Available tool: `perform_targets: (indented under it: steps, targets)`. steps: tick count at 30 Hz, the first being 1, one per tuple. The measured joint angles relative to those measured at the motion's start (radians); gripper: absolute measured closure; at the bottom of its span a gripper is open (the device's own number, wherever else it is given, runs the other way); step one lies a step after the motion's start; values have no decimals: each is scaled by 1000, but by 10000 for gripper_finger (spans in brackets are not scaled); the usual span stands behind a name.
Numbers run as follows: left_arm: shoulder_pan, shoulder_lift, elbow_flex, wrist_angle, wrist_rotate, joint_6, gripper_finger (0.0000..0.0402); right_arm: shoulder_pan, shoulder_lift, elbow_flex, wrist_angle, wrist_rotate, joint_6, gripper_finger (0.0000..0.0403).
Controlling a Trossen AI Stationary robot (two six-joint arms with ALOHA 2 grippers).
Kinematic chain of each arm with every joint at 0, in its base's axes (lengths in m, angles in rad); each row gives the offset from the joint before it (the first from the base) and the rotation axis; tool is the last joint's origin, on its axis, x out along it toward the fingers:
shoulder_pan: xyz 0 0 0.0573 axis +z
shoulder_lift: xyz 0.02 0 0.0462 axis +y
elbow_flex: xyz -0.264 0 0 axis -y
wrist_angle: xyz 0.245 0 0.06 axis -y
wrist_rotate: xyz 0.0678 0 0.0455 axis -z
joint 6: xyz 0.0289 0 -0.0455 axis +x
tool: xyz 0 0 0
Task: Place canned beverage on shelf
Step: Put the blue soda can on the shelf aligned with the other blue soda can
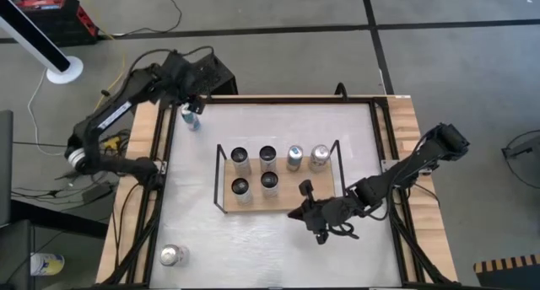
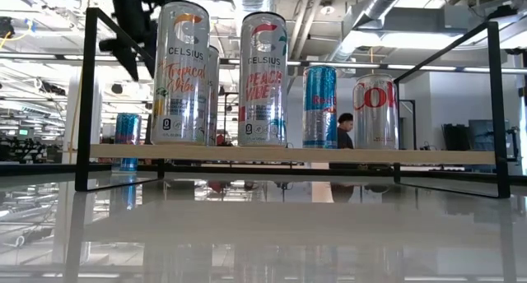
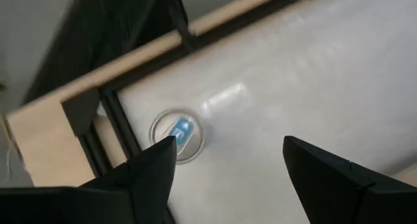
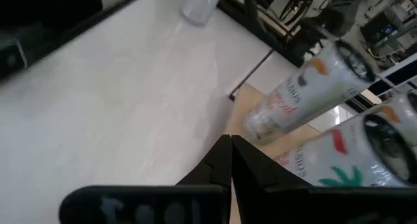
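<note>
jaws spread wide, the left gripper [image 3: 225,162] hovers over a blue-topped beverage can [image 1: 191,115] at the white tabletop's far left corner; the right gripper [image 4: 230,160], fingers pressed together, rests near the light-wood wire-framed shelf [image 1: 278,199] mid-table.

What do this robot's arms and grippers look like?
Both arms are dark, jointed and slim. The left arm has a pale lettered strip and a silver collar at its elbow. The left gripper has broad, wedge-shaped black fingers; the right gripper has narrow tapered black ones, with black cables beside it.

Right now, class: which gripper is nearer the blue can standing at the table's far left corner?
Left. The left gripper hovers open directly above the blue can; the right gripper, shut, sits by the shelf.
</note>
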Motion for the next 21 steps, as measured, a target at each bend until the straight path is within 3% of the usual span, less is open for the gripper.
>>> perform_targets:
  steps: [11,21]
  targets:
    - [121,165,0,-38,46,95,114,-5,0,-9,15,-4,-40,371]
    - [121,216,-1,-39,-71,136,114,-6,0,-9,5,-7,-26,380]
